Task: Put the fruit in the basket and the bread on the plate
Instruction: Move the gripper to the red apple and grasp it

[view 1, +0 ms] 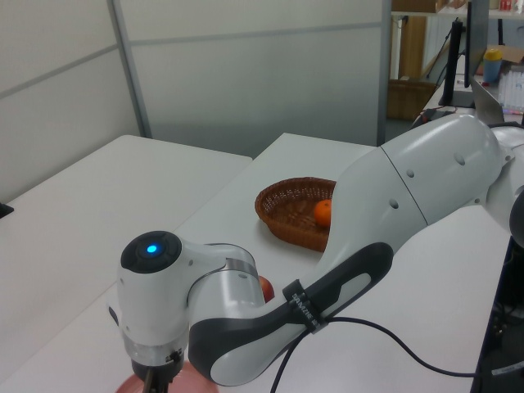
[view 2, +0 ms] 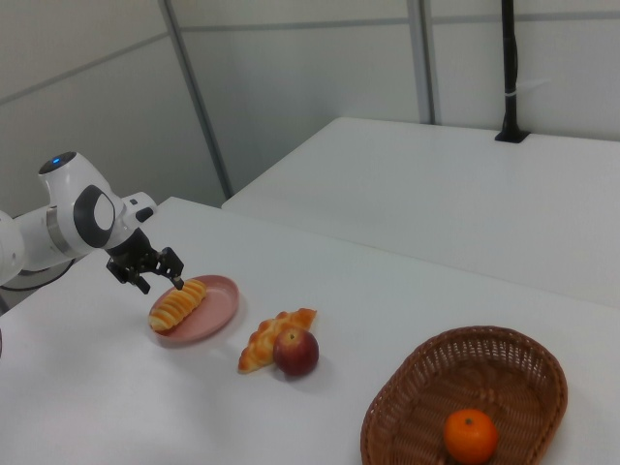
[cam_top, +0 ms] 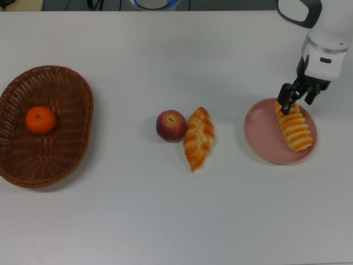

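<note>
Bread comes first in the top view: the ridged roll (cam_top: 294, 128) lies on the pink plate (cam_top: 265, 143), toward the top view's right side of it, with the tool (cam_top: 298, 97) spread open over its upper end, one finger on either side and not clamped on it. The braided loaf (cam_top: 198, 138) rests on the white worktop (cam_top: 165, 221) touching the apple (cam_top: 171, 125), well apart from the plate. The tangerine (cam_top: 41, 120) sits inside the wicker basket (cam_top: 71, 88) at the top view's left. In the left view the arm fills the foreground; the basket (view 1: 282, 205) and tangerine (view 1: 324, 213) show behind it, while the tool itself is probably cut off at the bottom edge. In the right view the tool (view 2: 147, 272) hangs open just above the roll (view 2: 177, 304) on the plate (view 2: 218, 308), with the loaf (view 2: 263, 338) and apple (view 2: 295, 352) beside each other, and the tangerine (view 2: 471, 435) in the basket (view 2: 513, 358).
</note>
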`<move>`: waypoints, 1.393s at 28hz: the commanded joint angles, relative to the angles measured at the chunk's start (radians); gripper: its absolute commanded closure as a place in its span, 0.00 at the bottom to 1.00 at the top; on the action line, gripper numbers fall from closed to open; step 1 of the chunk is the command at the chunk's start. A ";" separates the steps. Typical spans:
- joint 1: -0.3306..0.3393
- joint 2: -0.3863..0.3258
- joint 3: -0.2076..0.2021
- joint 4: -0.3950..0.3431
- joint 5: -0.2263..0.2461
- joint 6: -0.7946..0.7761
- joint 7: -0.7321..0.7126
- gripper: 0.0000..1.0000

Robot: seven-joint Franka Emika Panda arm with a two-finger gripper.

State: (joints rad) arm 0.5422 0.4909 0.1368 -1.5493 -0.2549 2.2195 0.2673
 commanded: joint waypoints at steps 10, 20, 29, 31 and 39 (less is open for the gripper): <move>-0.105 -0.124 -0.036 0.005 0.048 -0.288 0.029 0.00; -0.260 -0.135 -0.054 -0.011 0.023 -0.428 -0.055 0.00; -0.360 -0.075 -0.054 -0.043 0.107 -0.275 -0.201 0.00; -0.363 -0.063 -0.054 -0.049 0.115 -0.270 -0.217 0.00; -0.373 -0.041 -0.054 -0.097 0.115 -0.202 -0.220 0.00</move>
State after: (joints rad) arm 0.1728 0.4594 0.0881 -1.6071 -0.1601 1.9747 0.0704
